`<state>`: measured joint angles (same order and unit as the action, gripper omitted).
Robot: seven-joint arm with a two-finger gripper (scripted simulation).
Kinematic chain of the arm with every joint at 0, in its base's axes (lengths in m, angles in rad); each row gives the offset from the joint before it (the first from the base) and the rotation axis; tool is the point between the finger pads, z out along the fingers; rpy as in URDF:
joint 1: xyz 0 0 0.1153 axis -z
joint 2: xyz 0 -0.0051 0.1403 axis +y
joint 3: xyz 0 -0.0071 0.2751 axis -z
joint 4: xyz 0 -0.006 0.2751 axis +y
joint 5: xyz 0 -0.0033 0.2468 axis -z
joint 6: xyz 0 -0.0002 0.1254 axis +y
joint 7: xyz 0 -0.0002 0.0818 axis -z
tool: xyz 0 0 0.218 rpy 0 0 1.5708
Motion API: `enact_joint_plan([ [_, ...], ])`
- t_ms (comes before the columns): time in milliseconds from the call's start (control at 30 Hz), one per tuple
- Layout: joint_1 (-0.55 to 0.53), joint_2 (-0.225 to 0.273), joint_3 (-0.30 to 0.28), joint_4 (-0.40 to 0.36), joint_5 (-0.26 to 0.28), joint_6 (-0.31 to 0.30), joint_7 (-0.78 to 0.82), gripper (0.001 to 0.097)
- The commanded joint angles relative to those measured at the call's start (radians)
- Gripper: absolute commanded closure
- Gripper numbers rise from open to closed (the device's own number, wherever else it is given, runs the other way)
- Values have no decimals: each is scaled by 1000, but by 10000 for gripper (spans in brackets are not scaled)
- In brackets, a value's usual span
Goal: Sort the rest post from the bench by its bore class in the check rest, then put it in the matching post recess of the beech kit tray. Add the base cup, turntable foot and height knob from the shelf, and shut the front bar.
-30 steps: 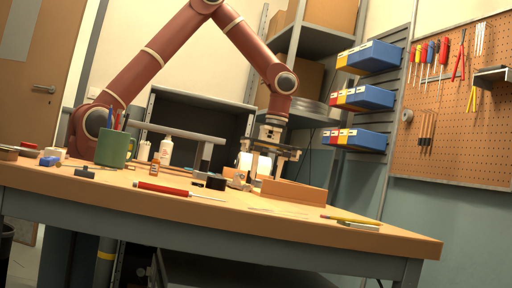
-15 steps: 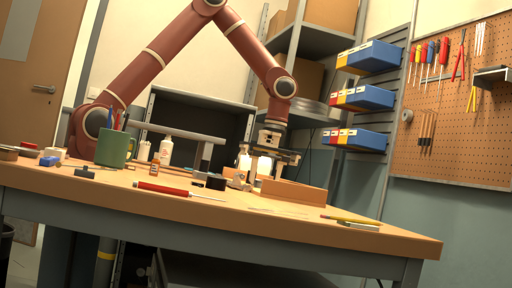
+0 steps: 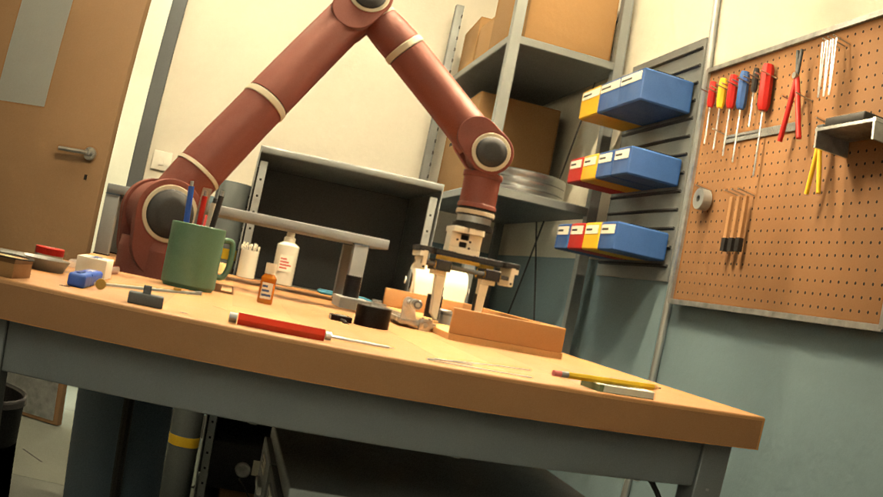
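The inside of the beech kit tray [image 3: 506,331] is hidden behind its near wall, so I cannot see what lies in its recesses. The tray sits on the bench right of centre. My gripper [image 3: 458,303] hangs straight down over the tray's left end, open and holding nothing that I can see, its fingertips low behind the tray wall. A small grey metal fixture [image 3: 412,312] stands just left of the tray. A black round part [image 3: 372,316] lies on the bench beside it. The low grey shelf [image 3: 309,232] stands at the left and middle of the bench.
A green mug [image 3: 194,254] with pens stands at the left of the bench. A red-handled screwdriver [image 3: 296,327] lies in front of the black part. A pencil and eraser [image 3: 611,383] lie near the right edge. A white roll [image 3: 441,283] stands behind the gripper.
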<state>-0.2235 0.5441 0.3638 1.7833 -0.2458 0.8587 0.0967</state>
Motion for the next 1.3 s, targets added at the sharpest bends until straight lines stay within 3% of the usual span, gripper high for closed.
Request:
enact_joint_plan([
  [0, 0, -1, 0, -1, 0, 0, 0, 346],
  [1067, 0, -1, 0, -1, 0, 0, 0, 966],
  [1267, 0, -1, 0, -1, 0, 0, 0, 966],
])
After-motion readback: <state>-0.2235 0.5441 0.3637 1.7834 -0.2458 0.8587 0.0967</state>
